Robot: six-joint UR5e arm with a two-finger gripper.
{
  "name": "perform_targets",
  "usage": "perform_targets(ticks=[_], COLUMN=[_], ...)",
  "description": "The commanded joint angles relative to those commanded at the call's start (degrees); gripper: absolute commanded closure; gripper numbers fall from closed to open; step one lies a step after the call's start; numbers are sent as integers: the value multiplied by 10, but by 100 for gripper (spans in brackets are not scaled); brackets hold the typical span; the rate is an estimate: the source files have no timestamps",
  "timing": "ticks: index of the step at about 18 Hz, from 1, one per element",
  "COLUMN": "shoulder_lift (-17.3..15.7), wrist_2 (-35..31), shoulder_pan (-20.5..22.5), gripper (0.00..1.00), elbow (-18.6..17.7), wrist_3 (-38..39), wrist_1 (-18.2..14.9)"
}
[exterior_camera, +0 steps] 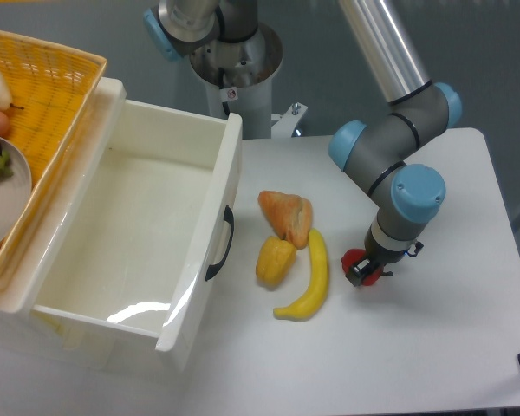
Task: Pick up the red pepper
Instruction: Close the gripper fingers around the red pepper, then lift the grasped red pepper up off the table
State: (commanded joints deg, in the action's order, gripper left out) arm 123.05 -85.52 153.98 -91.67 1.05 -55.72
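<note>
Gripping: the red pepper [366,266] is clamped between the jaws of the gripper [362,268], which are closed on it from above; only parts of its red skin are seen around the dark fingers.
Pepper location: it is found low over the white table [468,347], right of the banana [309,279] and apart from it; whether it touches the tabletop cannot be told.
Arm: the grey and blue arm [397,156] is bent down over the pepper, its wrist pointed at the table.
Banana: it is laid lengthwise, curved, with its upper end just beside the orange-brown piece [287,215].
Yellow pepper: the yellow-orange pepper [275,261] is set between the banana and the drawer [147,234], touching or nearly touching the banana.
Drawer: the white drawer is pulled open, its dark handle [221,243] turned toward the fruit.
Basket: a yellow wicker basket [48,82] is seen at the upper left, behind the drawer.
</note>
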Motion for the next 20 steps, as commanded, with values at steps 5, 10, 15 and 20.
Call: perform_targets(ticks=[5,10,15,20], shoulder_lift=[-1,-10,-40,-55], wrist_2=[5,23,46,22], shoulder_pan=[0,0,4,2], gripper=[78,78,77,77], elbow=[18,60,75,76], wrist_3=[-3,-25,-154,-321], wrist_1=[0,-1,-2,-3])
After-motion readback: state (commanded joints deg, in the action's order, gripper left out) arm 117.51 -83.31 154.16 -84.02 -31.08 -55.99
